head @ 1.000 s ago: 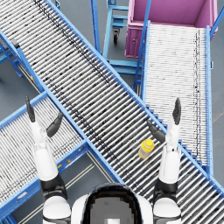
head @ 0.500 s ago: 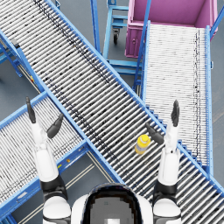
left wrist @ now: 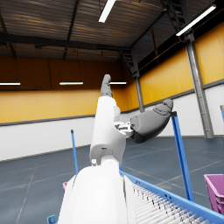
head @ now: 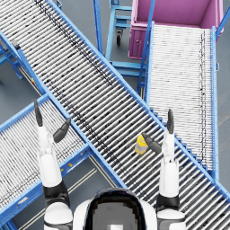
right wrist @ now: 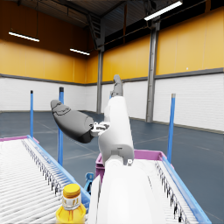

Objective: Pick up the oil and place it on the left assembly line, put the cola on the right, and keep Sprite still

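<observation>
My head view is bright and evenly lit, but soft and blocky; the conveyor [head: 99, 103] rollers break into dark speckle and a moiré shimmer along its length. In both wrist views the light comes from strip lamps [left wrist: 106, 11] overhead; the ceiling [left wrist: 43, 26] around them is dim, while the yellow walls [left wrist: 43, 105] glow warm. The floor [right wrist: 144, 140] carries a faint sheen. My left arm [left wrist: 103, 183] shows bright white, shading to grey at its sides.

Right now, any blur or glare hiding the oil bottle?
Head view: coarse, speckled moiré on the rollers, oil bottle small and soft. Right wrist view: bottle sharp, its base cropped. Left wrist view: bright ceiling lights, no glare, bottle absent.
</observation>
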Controlling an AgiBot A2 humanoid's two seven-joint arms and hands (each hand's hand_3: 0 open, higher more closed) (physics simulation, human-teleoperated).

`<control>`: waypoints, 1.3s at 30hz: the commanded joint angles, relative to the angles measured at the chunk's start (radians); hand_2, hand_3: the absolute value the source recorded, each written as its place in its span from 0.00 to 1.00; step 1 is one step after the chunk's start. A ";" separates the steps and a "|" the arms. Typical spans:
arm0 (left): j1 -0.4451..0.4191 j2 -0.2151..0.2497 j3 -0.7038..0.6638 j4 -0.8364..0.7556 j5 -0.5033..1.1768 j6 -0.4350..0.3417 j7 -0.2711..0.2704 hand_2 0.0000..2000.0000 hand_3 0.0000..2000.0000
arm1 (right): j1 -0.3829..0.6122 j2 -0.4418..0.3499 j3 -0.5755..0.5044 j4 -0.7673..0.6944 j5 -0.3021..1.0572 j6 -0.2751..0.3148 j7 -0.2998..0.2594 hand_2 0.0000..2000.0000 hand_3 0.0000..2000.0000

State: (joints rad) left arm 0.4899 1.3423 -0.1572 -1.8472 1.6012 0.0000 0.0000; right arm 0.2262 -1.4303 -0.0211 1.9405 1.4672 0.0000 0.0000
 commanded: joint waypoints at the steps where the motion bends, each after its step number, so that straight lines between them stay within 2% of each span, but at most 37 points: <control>1: 0.010 -0.002 -0.005 0.002 0.000 0.000 0.000 0.00 0.00 | -0.049 0.005 0.049 -0.032 0.000 0.000 0.000 0.00 0.00; 8: 0.003 0.001 0.004 0.016 0.000 0.000 0.000 0.00 0.00 | -0.118 0.014 0.113 -0.160 0.000 0.000 0.000 0.00 0.00; 21: -0.001 0.008 0.021 0.054 0.000 0.000 0.000 0.00 0.00 | -0.115 -0.002 0.167 -0.310 0.000 0.000 0.000 0.00 0.00; 30: 0.025 0.007 -0.004 0.105 0.000 0.000 0.000 0.00 0.00 | 0.003 -0.049 0.225 -0.535 0.000 0.000 0.000 0.00 0.00; 31: 0.027 0.007 -0.012 0.120 0.000 0.000 0.000 0.00 0.00 | 0.075 -0.071 0.233 -0.656 0.000 0.000 0.000 0.00 0.00; 39: 0.033 0.008 -0.023 0.141 0.000 0.000 0.000 0.00 0.00 | 0.146 -0.101 0.275 -0.801 0.000 0.000 0.000 0.00 0.00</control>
State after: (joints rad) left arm 0.5077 1.3535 -0.1765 -1.7103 1.6012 0.0000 0.0000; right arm 0.3358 -1.5211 0.2421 1.1785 1.4672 0.0000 0.0000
